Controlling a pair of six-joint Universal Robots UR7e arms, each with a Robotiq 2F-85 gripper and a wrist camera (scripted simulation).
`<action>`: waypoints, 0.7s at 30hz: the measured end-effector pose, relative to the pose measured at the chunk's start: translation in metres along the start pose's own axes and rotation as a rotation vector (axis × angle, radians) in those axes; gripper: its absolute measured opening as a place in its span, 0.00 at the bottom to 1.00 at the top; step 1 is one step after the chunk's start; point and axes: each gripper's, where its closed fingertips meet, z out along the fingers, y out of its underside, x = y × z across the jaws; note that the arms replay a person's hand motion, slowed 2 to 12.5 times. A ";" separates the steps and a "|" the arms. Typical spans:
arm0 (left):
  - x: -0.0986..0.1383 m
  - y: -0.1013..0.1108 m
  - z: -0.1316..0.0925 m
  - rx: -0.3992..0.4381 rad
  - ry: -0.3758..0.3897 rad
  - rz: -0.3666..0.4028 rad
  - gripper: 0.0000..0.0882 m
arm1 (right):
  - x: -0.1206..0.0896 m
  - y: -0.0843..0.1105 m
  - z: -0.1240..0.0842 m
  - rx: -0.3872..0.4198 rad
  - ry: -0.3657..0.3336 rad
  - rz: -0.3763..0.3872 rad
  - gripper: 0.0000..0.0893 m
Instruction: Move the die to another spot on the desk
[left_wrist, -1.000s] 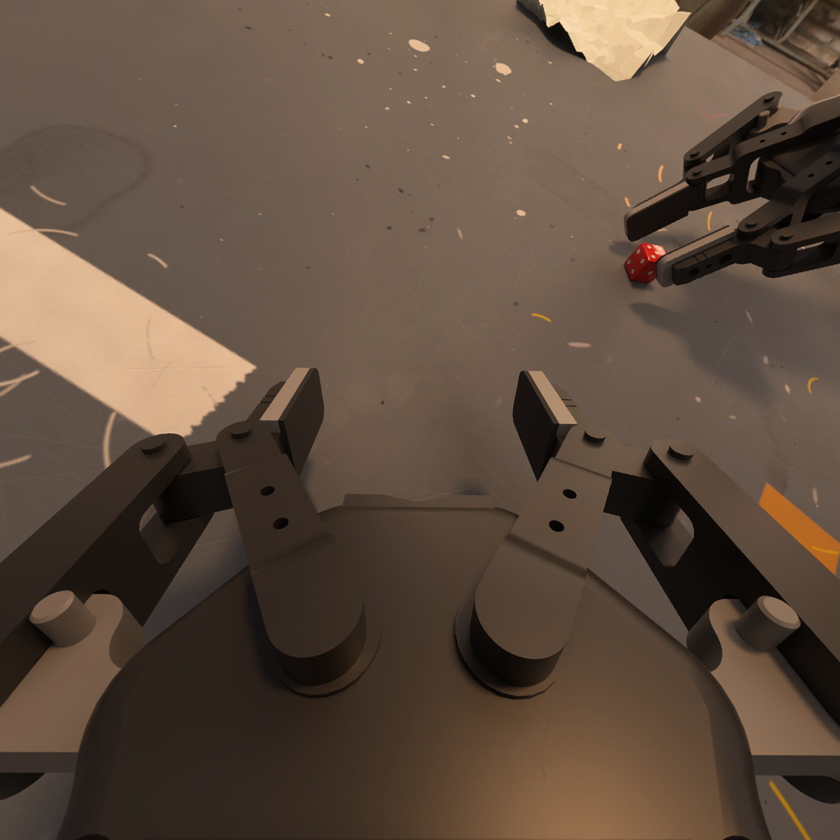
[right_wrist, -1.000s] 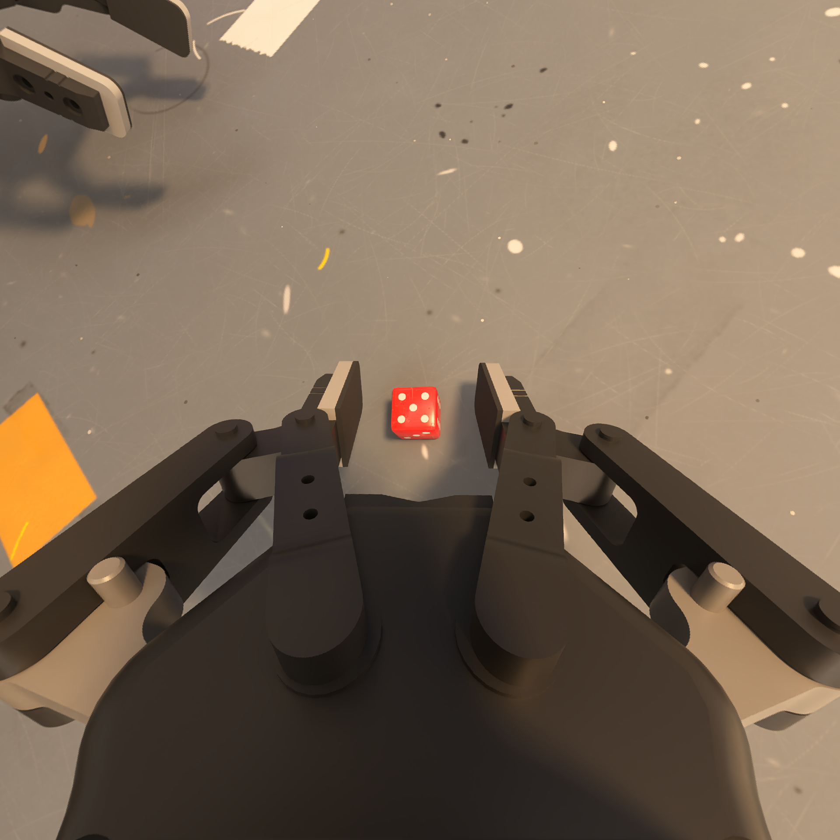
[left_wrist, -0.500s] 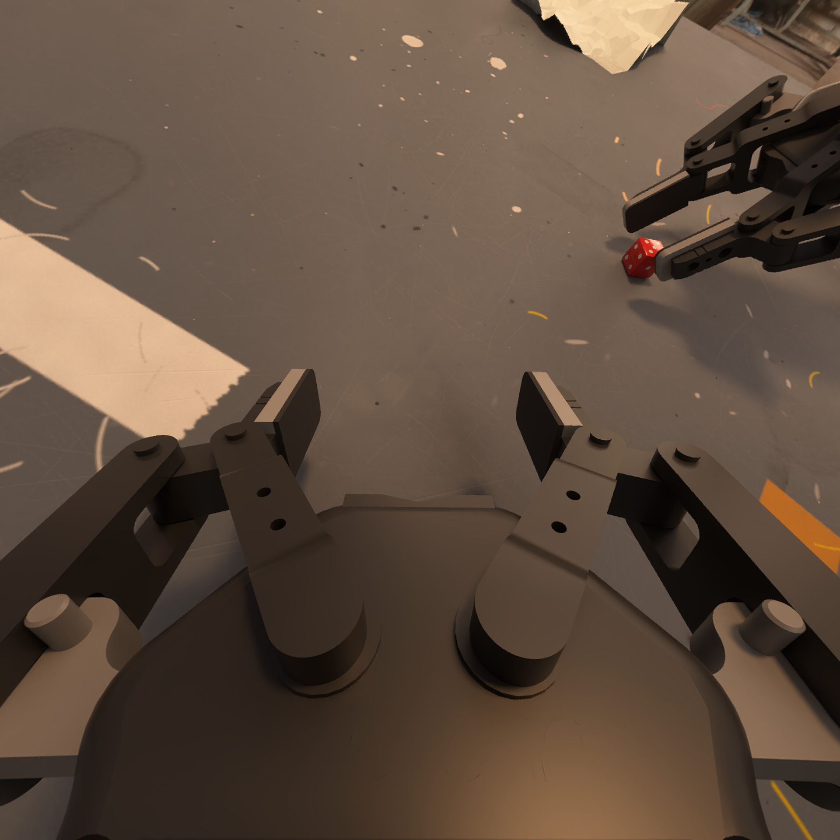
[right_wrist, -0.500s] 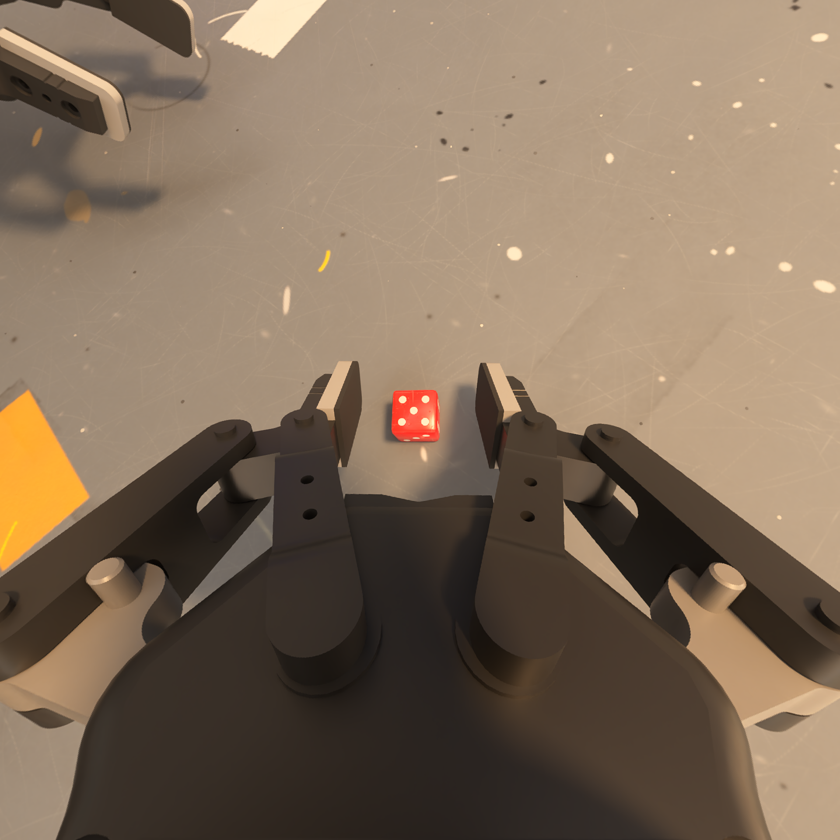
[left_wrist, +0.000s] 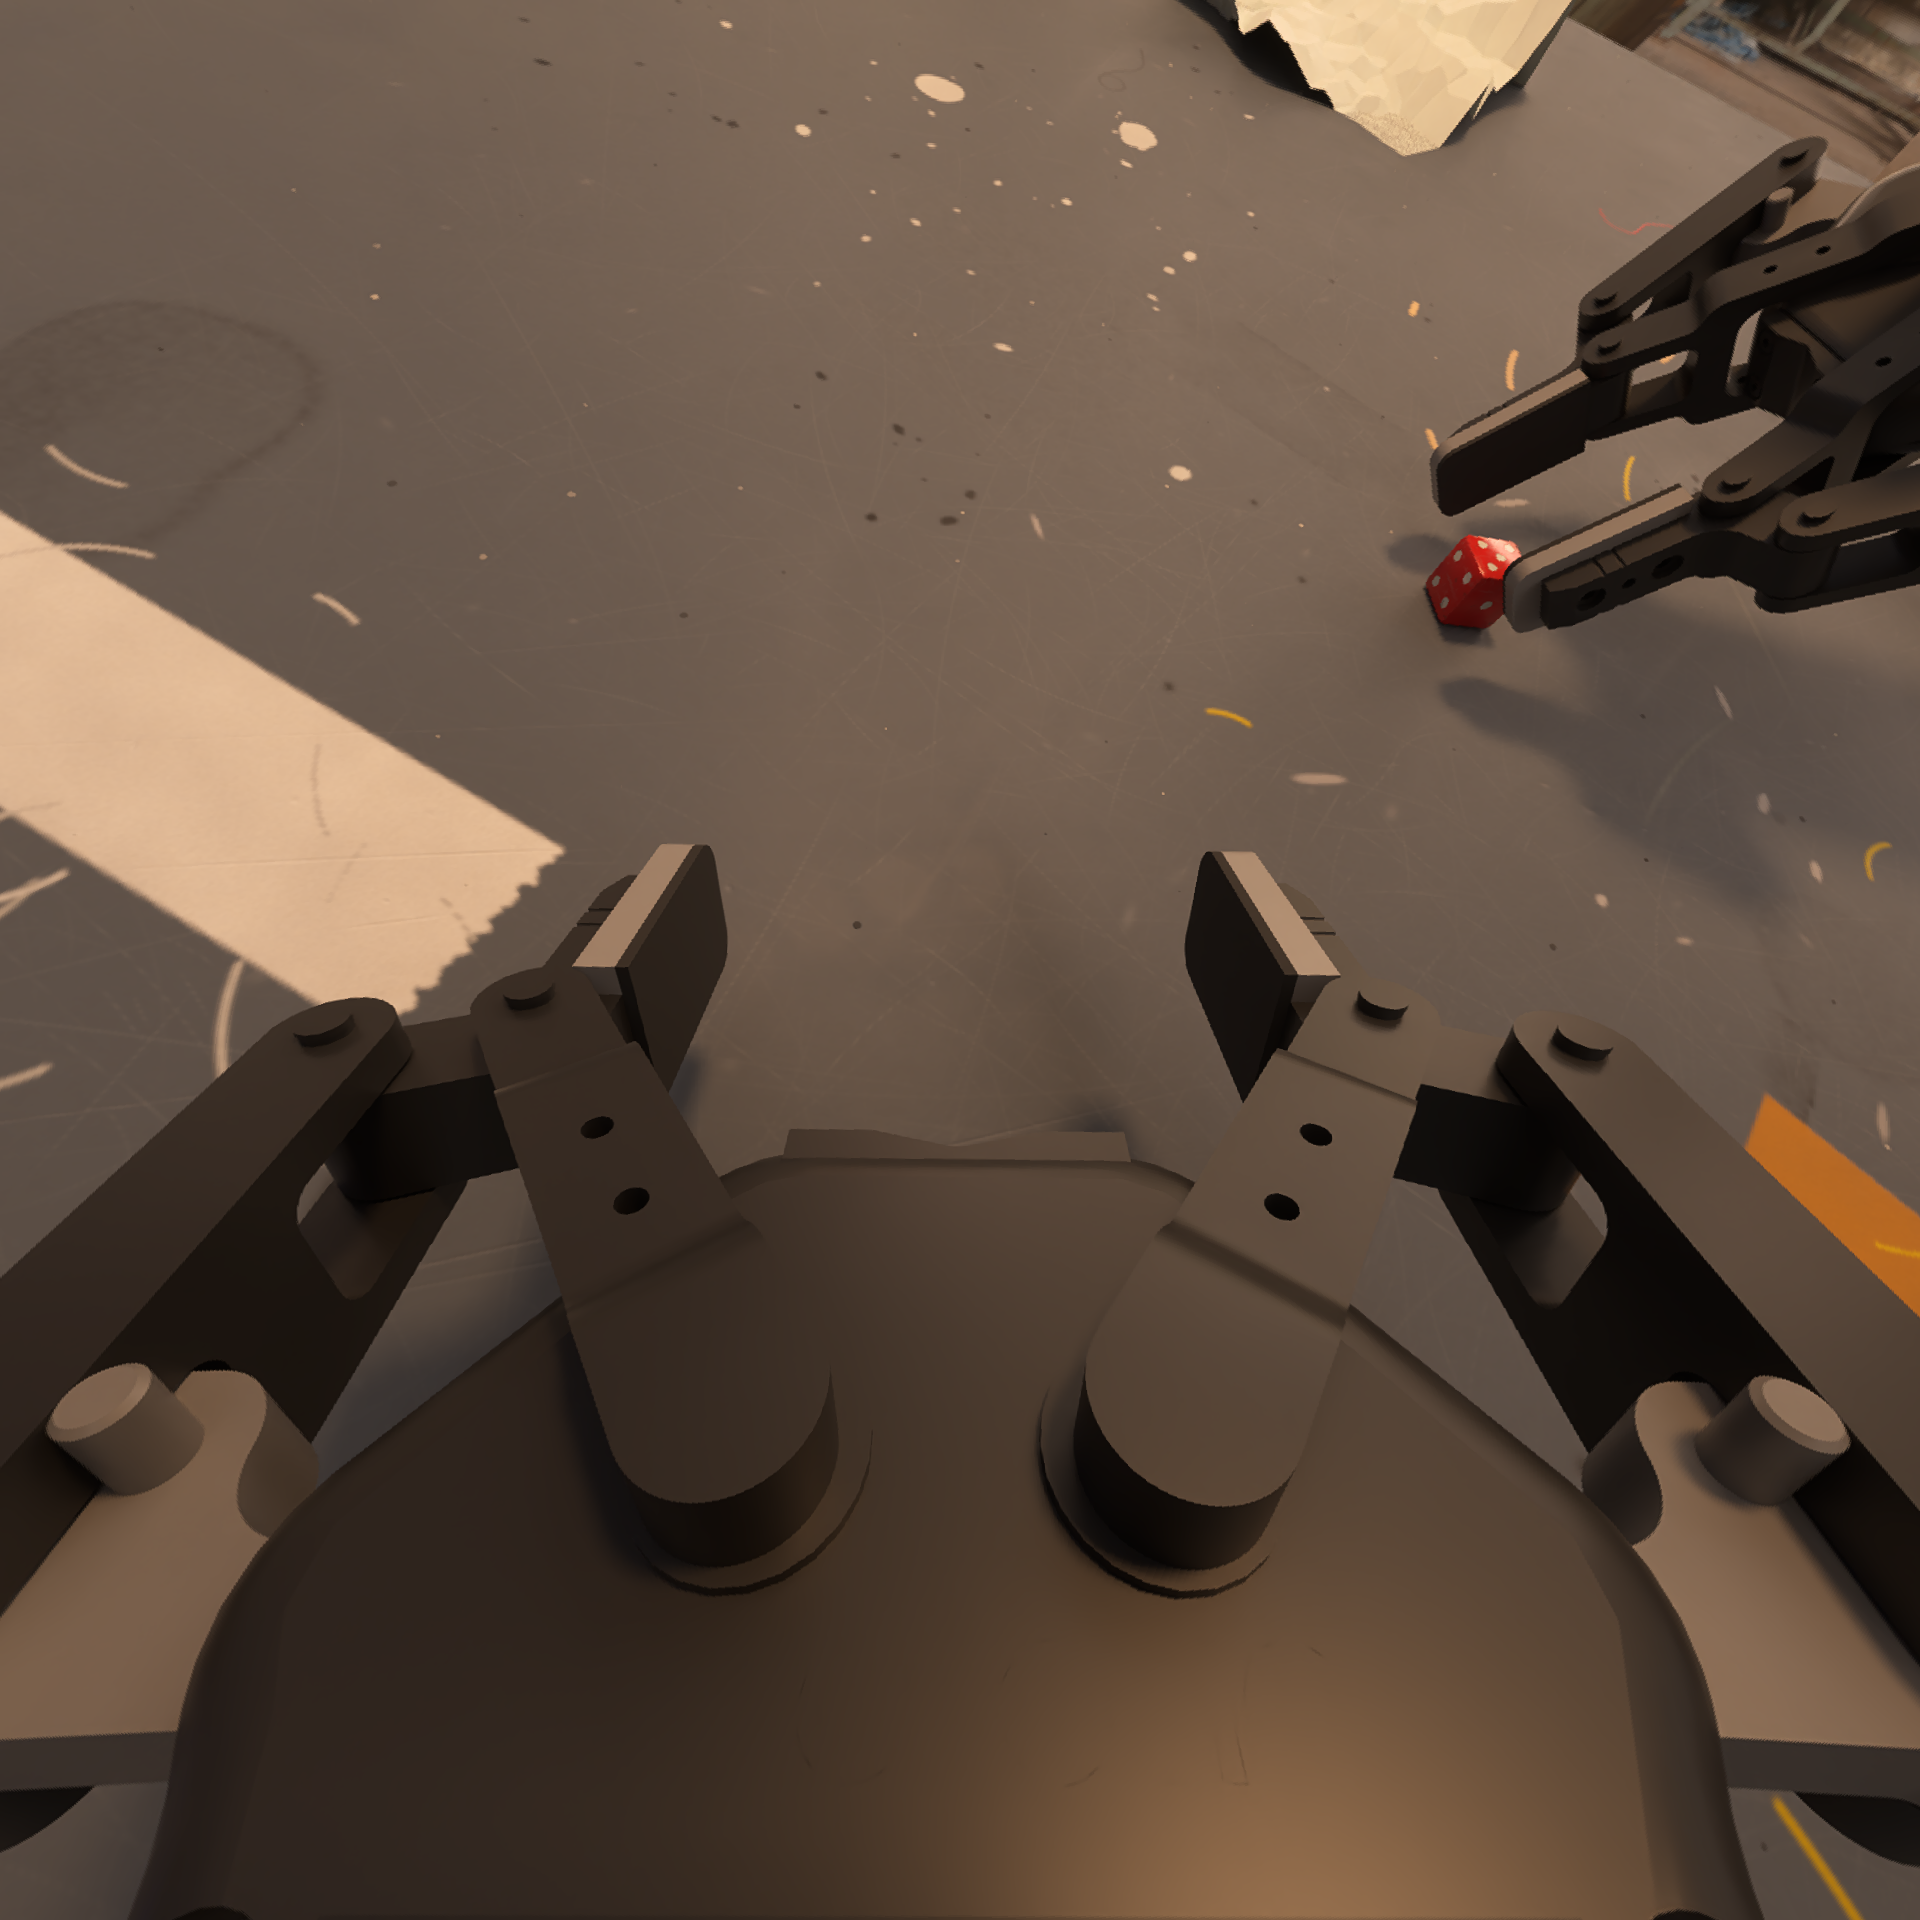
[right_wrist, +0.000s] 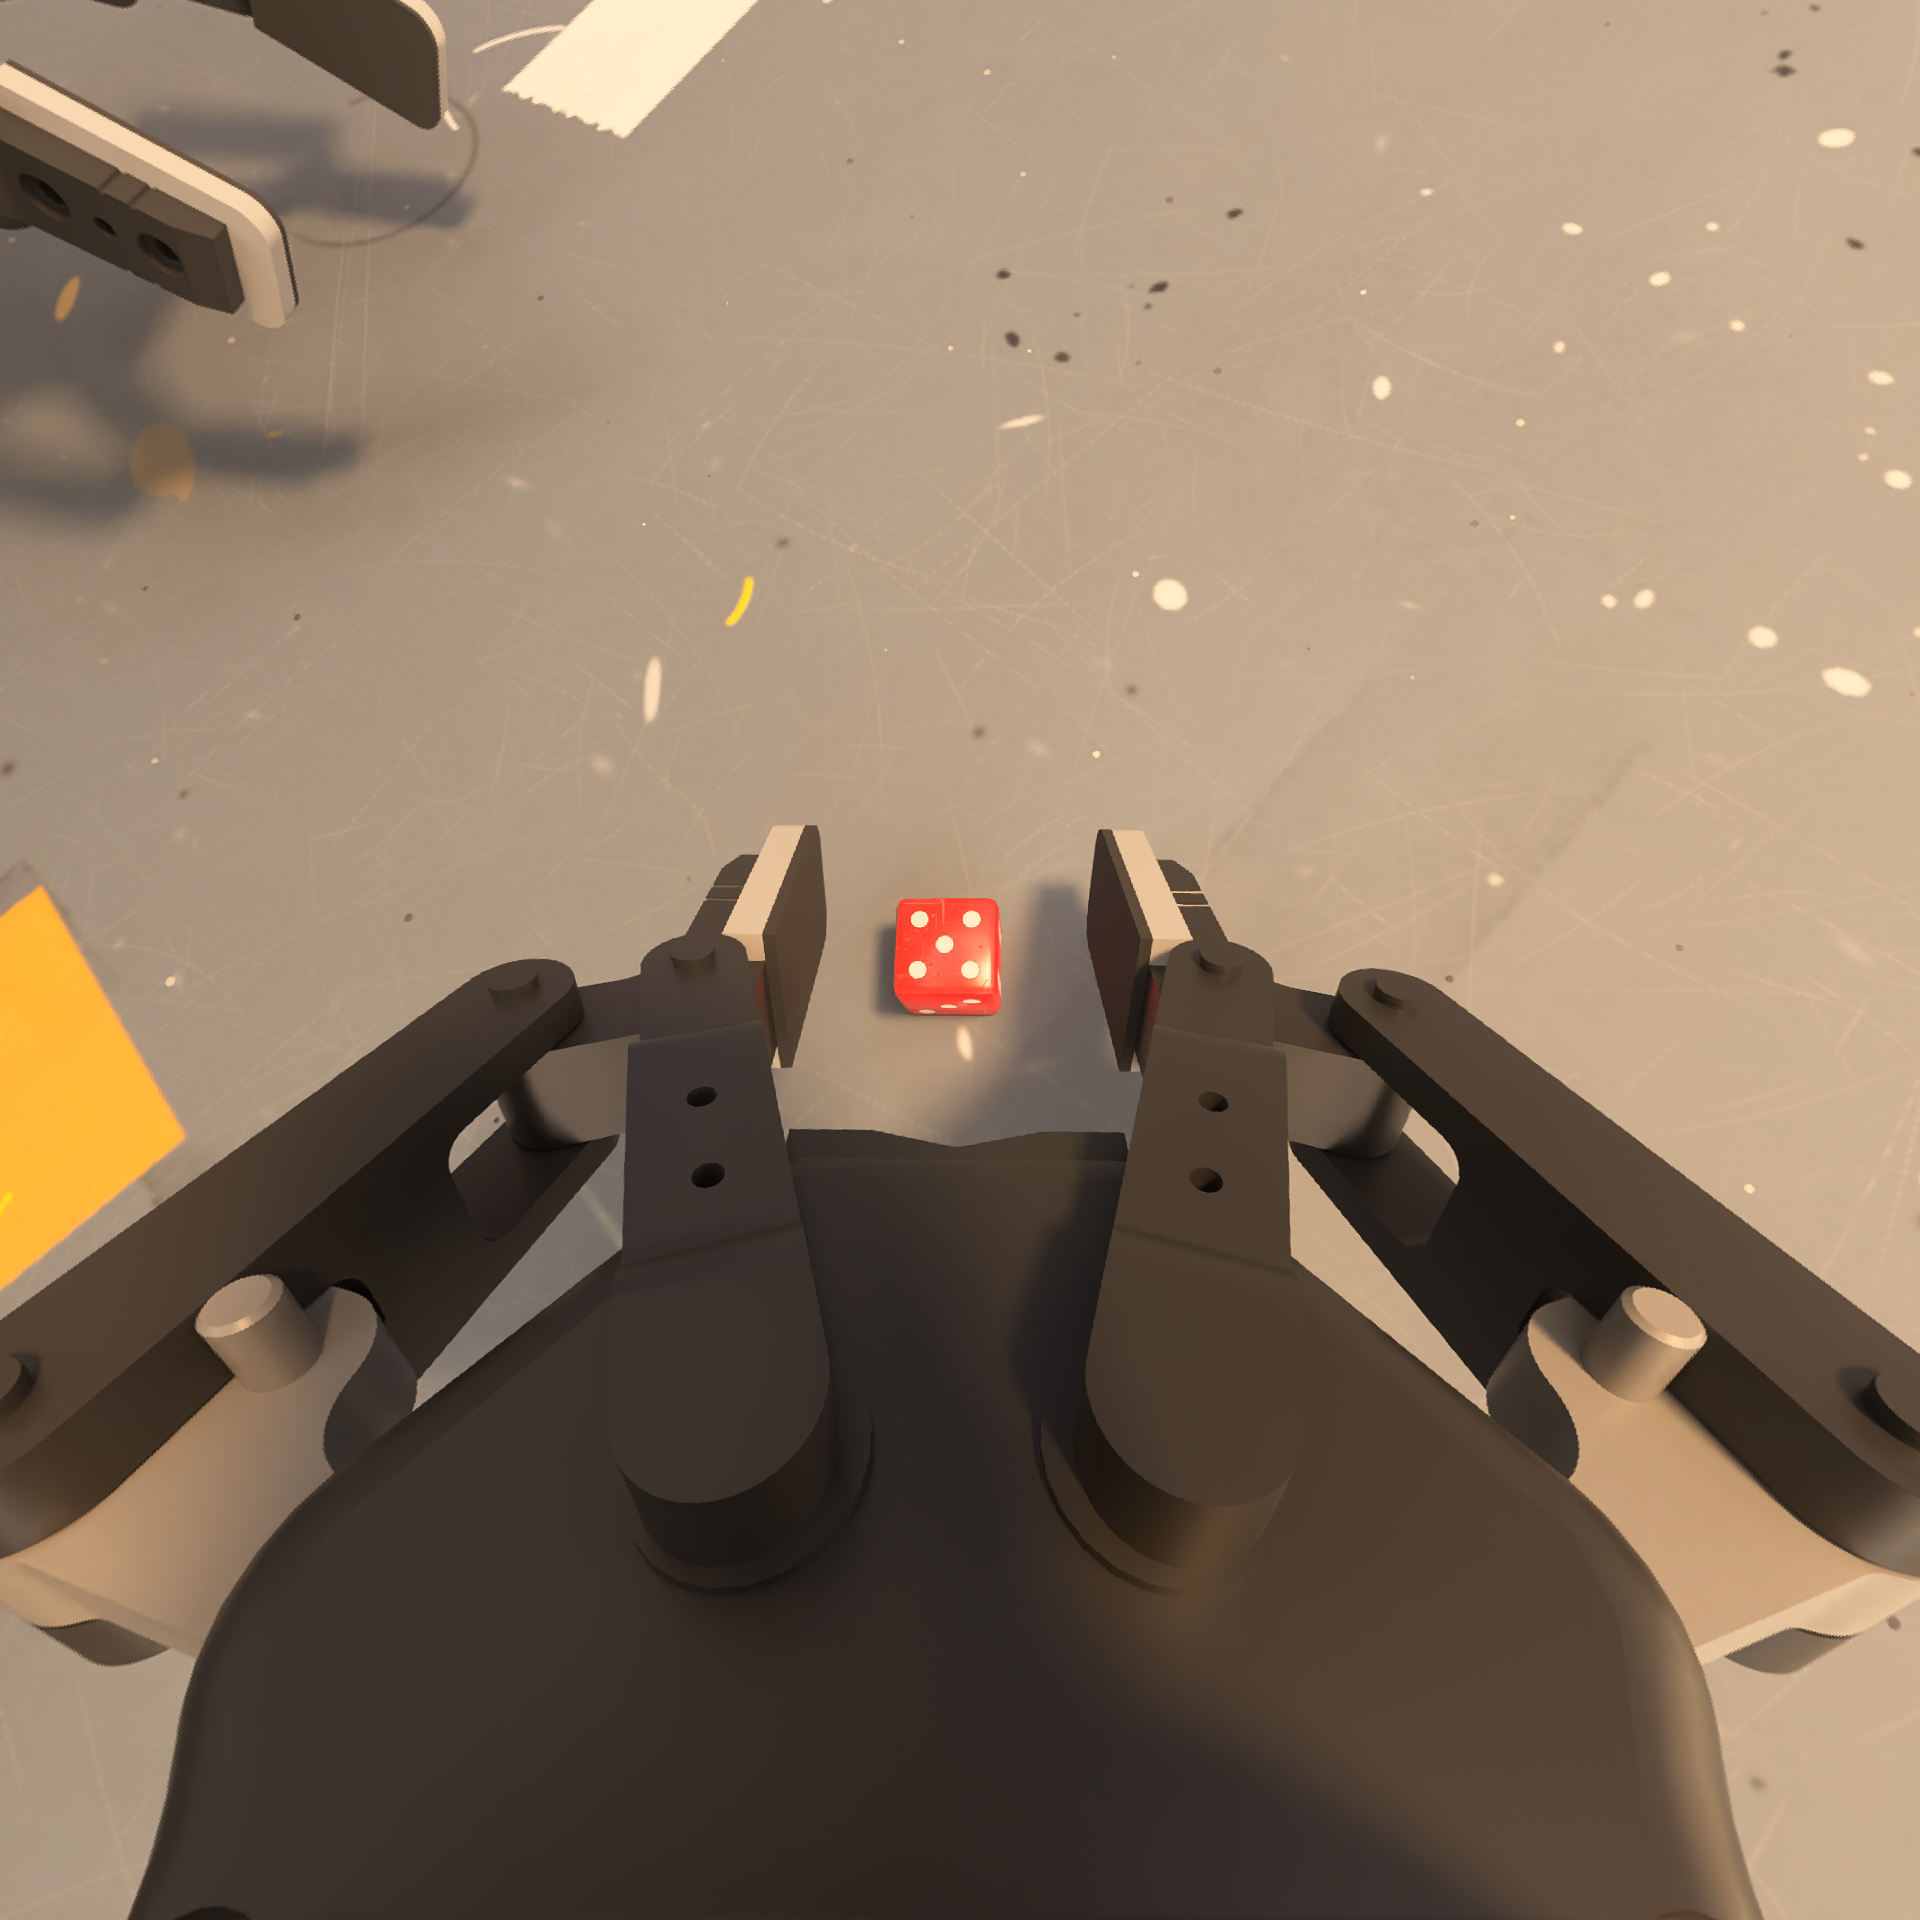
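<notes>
Right gripper (right_wrist: 956, 935) hangs low at the scene's right, jaws parted; left gripper (left_wrist: 954, 966) hovers, jaws wide apart.

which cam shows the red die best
The right wrist view: the die sits centred on the desk between the open right gripper fingers, untouched, its five-pip top face clear. The left wrist view shows it small and far off at the right edge, partly hidden behind a right gripper finger, while the left gripper hangs open and empty.
</notes>
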 end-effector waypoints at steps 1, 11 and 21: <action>0.000 0.000 0.000 0.000 -0.001 0.001 0.88 | 0.000 0.000 0.000 0.000 0.001 -0.001 0.52; 0.002 0.000 0.001 -0.003 0.001 0.002 0.88 | 0.001 -0.001 -0.001 0.004 0.014 -0.013 0.52; 0.004 0.000 0.001 -0.006 0.010 -0.001 0.88 | 0.001 -0.002 -0.001 0.008 0.026 -0.024 0.52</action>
